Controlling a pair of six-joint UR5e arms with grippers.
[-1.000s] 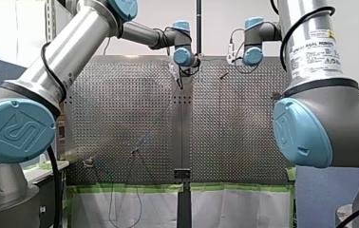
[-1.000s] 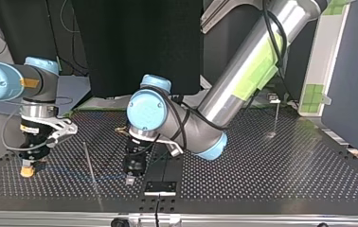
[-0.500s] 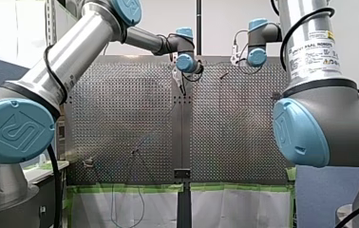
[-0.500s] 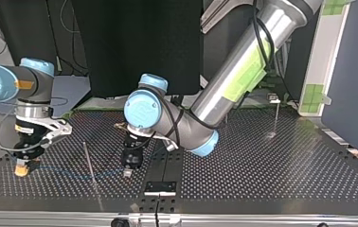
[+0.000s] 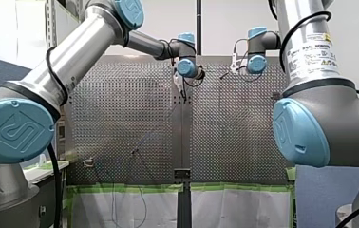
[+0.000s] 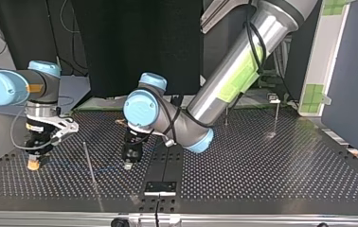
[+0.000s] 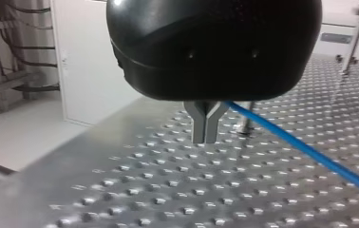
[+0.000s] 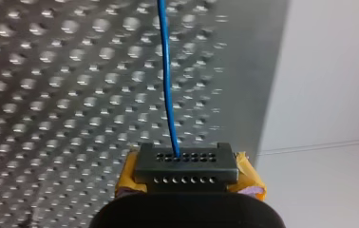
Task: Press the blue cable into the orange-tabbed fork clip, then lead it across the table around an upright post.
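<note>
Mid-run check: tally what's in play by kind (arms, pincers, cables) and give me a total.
Arms: 2, left arm and right arm
Pincers: 2, left pincer and right pincer
Cables: 1, blue cable
Total: 5

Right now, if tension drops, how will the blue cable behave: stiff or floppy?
Likely floppy: the thin blue cable looks straight only because it is pulled from my right pincer. Probably very light, given that thinness. It might slip through my left pincer, whose narrow fingers grip little of it.
</note>
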